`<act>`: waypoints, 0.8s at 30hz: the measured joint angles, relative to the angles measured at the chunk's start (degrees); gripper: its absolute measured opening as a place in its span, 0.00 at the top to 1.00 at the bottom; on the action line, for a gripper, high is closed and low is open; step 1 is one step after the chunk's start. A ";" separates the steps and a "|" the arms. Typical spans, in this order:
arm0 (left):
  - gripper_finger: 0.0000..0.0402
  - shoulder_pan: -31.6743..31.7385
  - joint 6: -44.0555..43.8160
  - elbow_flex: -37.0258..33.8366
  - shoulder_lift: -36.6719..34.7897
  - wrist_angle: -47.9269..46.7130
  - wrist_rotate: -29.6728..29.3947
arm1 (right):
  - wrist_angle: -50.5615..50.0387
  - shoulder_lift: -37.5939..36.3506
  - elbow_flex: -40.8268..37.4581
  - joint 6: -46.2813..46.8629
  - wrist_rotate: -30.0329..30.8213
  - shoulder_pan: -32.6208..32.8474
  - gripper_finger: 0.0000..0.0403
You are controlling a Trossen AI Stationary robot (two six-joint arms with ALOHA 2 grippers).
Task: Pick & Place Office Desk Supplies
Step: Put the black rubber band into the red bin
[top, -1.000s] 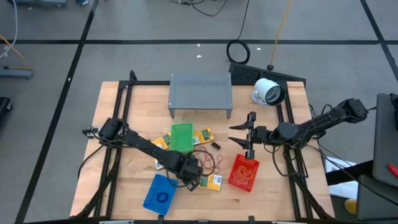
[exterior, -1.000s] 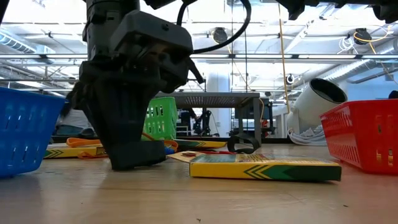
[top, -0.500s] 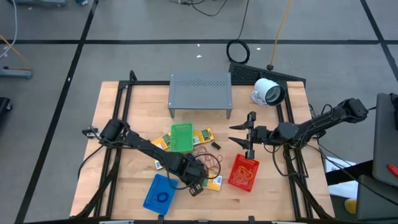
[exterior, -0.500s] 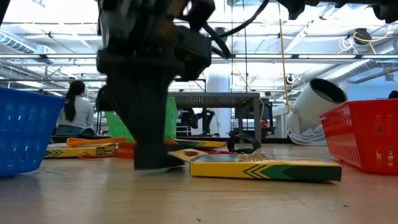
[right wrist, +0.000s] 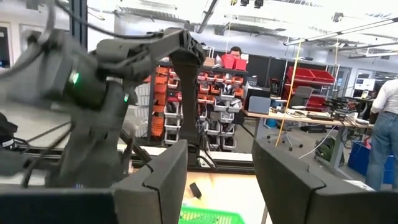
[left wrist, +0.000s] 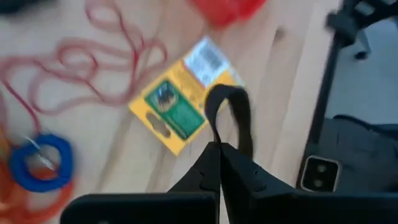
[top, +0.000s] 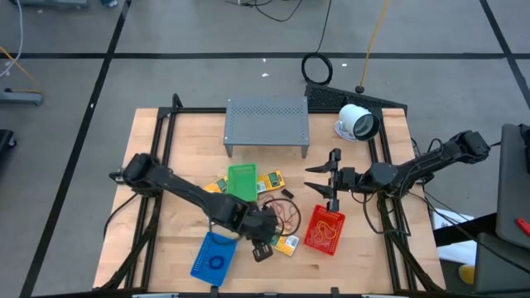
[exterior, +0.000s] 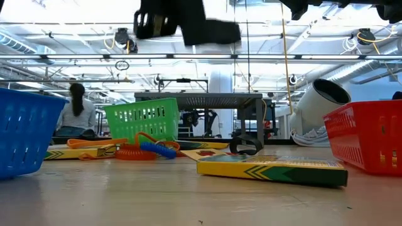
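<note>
My left gripper (top: 263, 247) hangs over the table's near middle, between the blue basket (top: 214, 255) and the red basket (top: 325, 229). It is shut on a thin black ring (left wrist: 227, 112). In the low view the left gripper (exterior: 188, 28) is high above the table. A yellow packet with a green label (left wrist: 180, 106) lies flat under it, also seen as the packet (top: 286, 242) from above. Tan rubber bands (top: 286, 215) and a blue ring (left wrist: 40, 163) lie nearby. My right gripper (top: 331, 178) is open, beyond the red basket's far side. My left gripper pinches the black ring by its upper end between its two shut fingers (left wrist: 239, 171), coming from above and pointing down. The rest of the loop sticks out past the fingertips, clear of the table and the packet below.
A green basket (top: 243, 182) stands at the table's middle with more yellow packets (top: 271, 180) beside it. The grey perforated shelf (top: 267, 124) and the white round device (top: 358, 122) sit at the far side. A small black piece (top: 288, 193) lies near the rubber bands.
My left gripper has risen from the table top, where its fingers stood next to the packet, to well above it, and has moved slightly toward the table's right edge. It has shut. The right arm has kept still.
</note>
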 joint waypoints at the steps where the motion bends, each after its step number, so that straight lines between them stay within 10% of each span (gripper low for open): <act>1: 1.00 0.02 1.21 0.00 -0.74 0.55 -1.18 | 0.03 0.00 0.00 0.00 0.04 0.00 0.58; 14: 1.00 4.58 29.03 -0.11 -0.35 27.02 -6.86 | 2.60 -9.18 0.04 -6.31 0.13 2.98 0.58; 24: 1.00 11.12 31.27 1.46 15.81 59.32 14.43 | -18.17 -26.86 0.04 -3.80 0.19 5.01 0.58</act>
